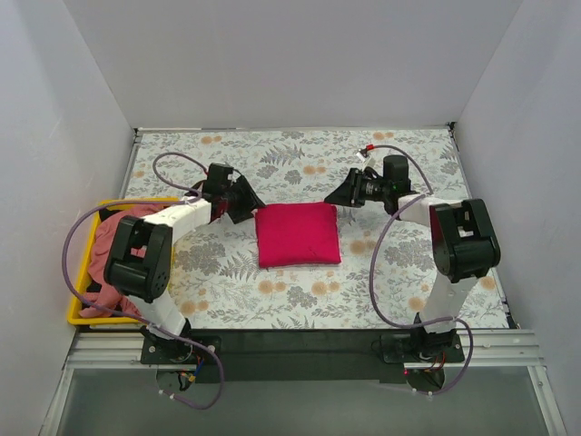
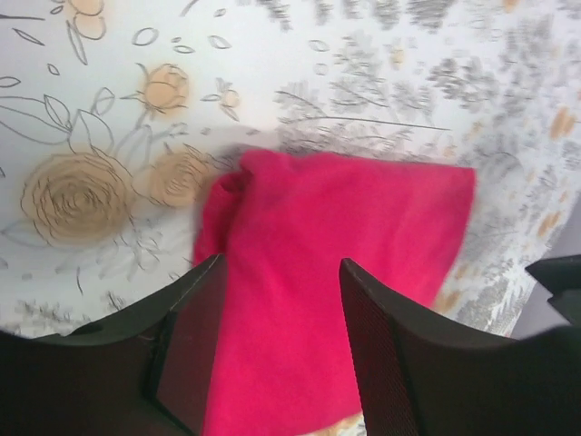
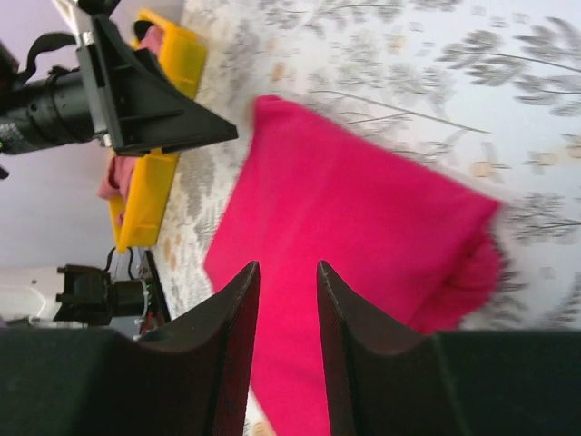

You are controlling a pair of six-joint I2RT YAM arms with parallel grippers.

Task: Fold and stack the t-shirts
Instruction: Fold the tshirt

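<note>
A bright magenta-red t-shirt (image 1: 298, 234) lies folded into a small rectangle on the flowered table. It fills part of the left wrist view (image 2: 336, 263) and part of the right wrist view (image 3: 363, 236). My left gripper (image 1: 255, 202) is open and empty, just above the shirt's far left corner. My right gripper (image 1: 334, 197) is open and empty, just above its far right corner. A dusty salmon-pink t-shirt (image 1: 113, 238) lies crumpled in the yellow bin (image 1: 80, 272) at the left, partly hidden by my left arm.
The yellow bin also shows in the right wrist view (image 3: 150, 195), behind my left gripper (image 3: 150, 113). White walls close in the table on three sides. Purple cables loop from both arms over the table.
</note>
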